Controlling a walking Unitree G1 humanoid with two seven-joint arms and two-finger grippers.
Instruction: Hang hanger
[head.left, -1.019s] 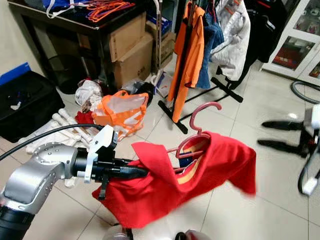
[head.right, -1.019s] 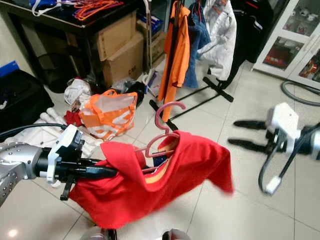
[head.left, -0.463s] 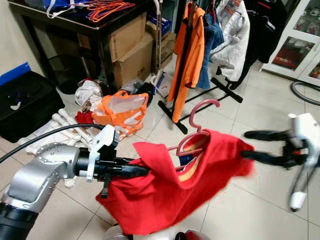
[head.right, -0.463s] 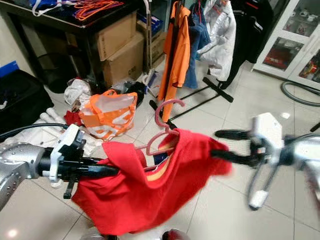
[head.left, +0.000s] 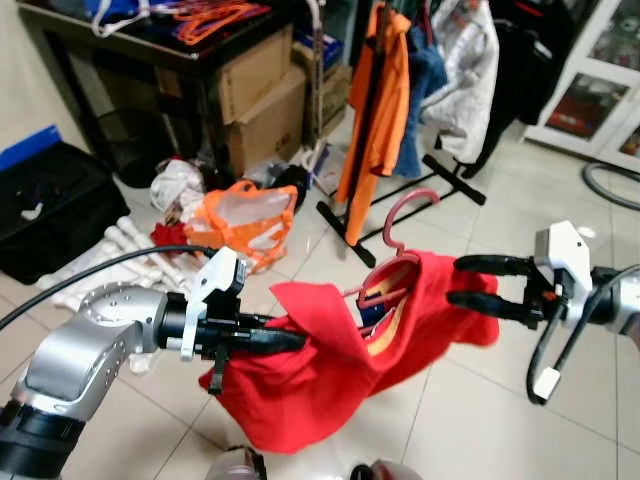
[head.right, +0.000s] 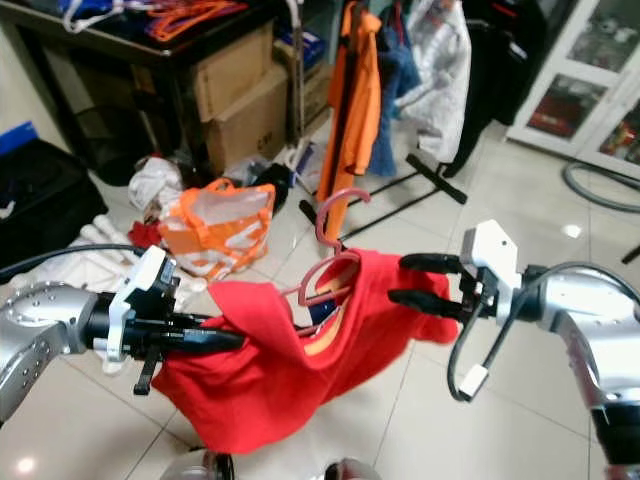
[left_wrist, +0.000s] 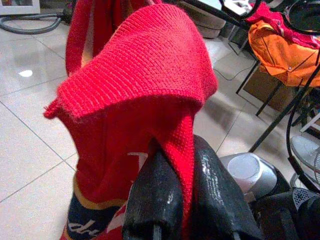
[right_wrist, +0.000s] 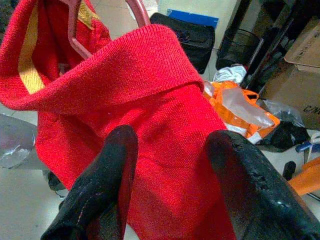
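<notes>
The left gripper (head.left: 285, 340) is clamped on a red knitted sweater (head.left: 330, 385) draped over a pink plastic hanger (head.left: 395, 255), while the right gripper (head.left: 470, 283), fingers apart, touches the sweater's other edge.

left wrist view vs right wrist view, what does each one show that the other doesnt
The left wrist view alone shows the left end effector, its black fingers shut on a fold of the red sweater, with dark table legs beyond.

The right wrist view alone shows the right end effector, fingers spread open and aimed at the sweater without gripping it, plus the pink hanger inside the collar and a black case on the floor.

Both share the red sweater close up, its yellow inner trim, and tiled floor.
</notes>
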